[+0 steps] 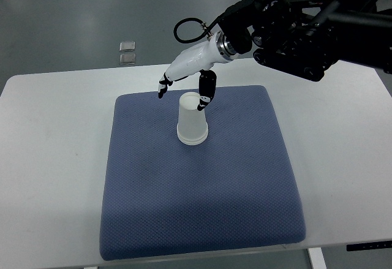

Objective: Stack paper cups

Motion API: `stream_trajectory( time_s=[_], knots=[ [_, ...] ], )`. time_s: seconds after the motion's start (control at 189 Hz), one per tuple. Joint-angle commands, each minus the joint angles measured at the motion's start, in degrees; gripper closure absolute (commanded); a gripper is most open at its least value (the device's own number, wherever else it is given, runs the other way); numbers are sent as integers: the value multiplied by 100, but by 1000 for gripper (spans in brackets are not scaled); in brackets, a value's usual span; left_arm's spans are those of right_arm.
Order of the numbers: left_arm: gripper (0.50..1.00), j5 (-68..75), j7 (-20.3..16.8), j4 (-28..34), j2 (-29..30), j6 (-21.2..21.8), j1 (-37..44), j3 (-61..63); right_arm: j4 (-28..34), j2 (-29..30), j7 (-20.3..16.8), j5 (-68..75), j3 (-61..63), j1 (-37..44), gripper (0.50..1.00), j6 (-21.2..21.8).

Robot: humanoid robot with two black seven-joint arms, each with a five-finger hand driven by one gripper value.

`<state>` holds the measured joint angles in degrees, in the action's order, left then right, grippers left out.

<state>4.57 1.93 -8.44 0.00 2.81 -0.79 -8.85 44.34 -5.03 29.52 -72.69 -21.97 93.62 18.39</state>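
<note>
One paper cup (192,121) stands upside down, or perhaps a stack of them, near the back middle of the blue mat (202,220) on the white table (49,159); the right hand (190,76) hovers just behind and above it, fingers spread, holding nothing, thumb tip at the cup's top edge

You see a white table (55,134) with a blue cushion (202,189) lying flat on its middle.

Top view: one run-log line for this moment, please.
right hand: open, over cup | paper cup: upside down on blue mat | left arm: absent
</note>
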Motion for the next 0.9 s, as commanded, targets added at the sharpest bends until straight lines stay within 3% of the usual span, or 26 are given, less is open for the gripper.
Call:
stream_trajectory(
  time_s=[0.0, 0.286, 0.62, 0.895],
  knots=[
    [500, 0, 0, 0, 0, 0, 0, -2, -5, -7, 1, 1, 8, -28, 621, -2],
    [500, 0, 0, 0, 0, 0, 0, -2, -180, -86, 1, 10, 70, -187, 603, -2],
    [500, 0, 0, 0, 0, 0, 0, -2, -1463, -666, 10, 765, 1212, -1144, 599, 6],
    [500, 0, 0, 0, 0, 0, 0, -2, -1921, -833, 1, 2259, 2152, -1909, 599, -2]
  ],
)
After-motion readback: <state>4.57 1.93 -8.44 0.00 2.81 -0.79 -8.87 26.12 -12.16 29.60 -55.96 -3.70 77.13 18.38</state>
